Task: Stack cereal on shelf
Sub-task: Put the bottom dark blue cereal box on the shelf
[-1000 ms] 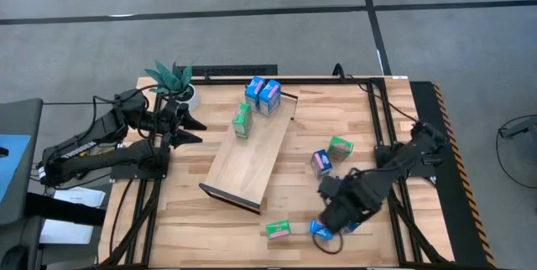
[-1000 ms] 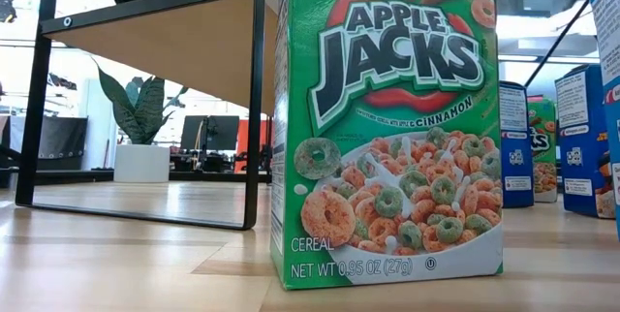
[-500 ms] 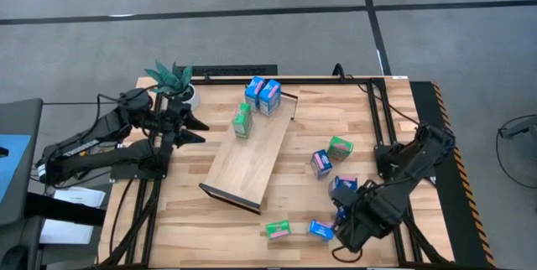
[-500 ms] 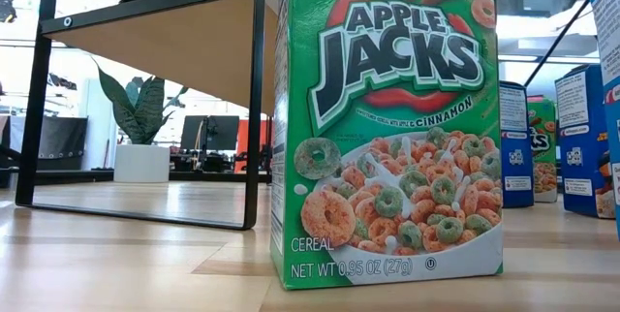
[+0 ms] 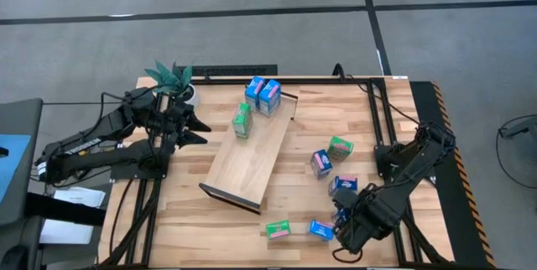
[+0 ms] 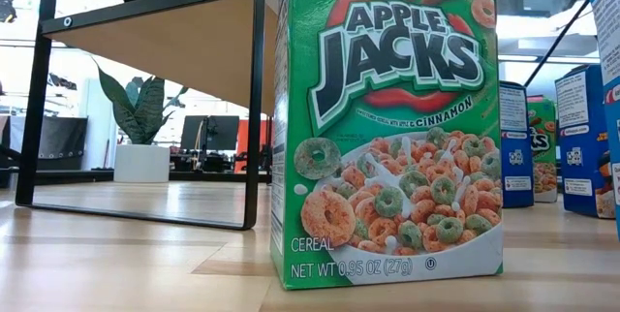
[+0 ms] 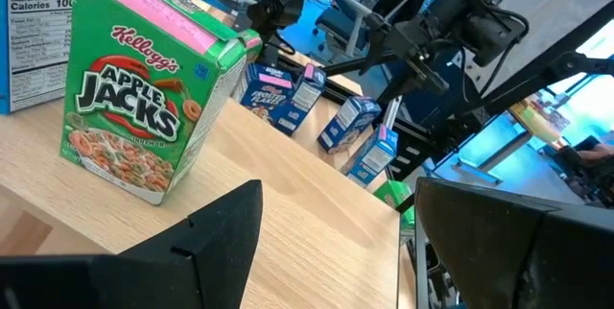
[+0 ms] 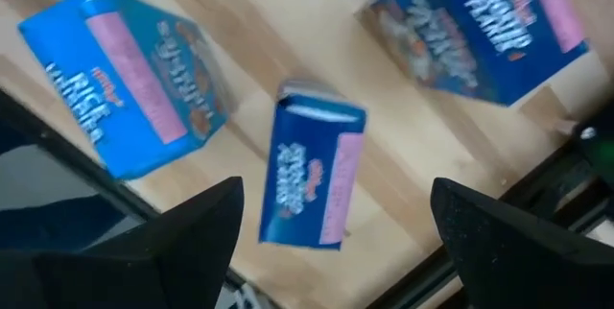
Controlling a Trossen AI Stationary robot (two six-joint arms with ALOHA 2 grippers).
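The shelf [image 5: 249, 158], a long light-wood board with dark end pieces, lies slantwise mid-table. On its far end stand two blue cartons [image 5: 263, 95] and a green carton [image 5: 242, 120], the Apple Jacks box [image 7: 134, 107]. Loose cartons lie on the table to its right: four blue [image 5: 343, 184] and two green. My left gripper [image 5: 198, 124] [image 7: 336, 194] is open, just left of the shelf's far end and facing the green carton. My right gripper [image 5: 342, 220] [image 8: 331, 199] is open, hovering above a blue carton [image 8: 312, 179] near the table's near edge.
A potted plant [image 5: 174, 80] stands at the far left corner behind the left arm. Black frame rails [image 5: 382, 127] run along the table's right side. In the low view a green carton [image 6: 387, 128] fills the foreground, with the shelf's dark end piece [image 6: 257, 99] to its left.
My right arm has drawn back toward the table's near right corner, uncovering the blue carton that lay beneath it; the gripper now hangs by the near-edge blue cartons. The cartons and the shelf have stayed put.
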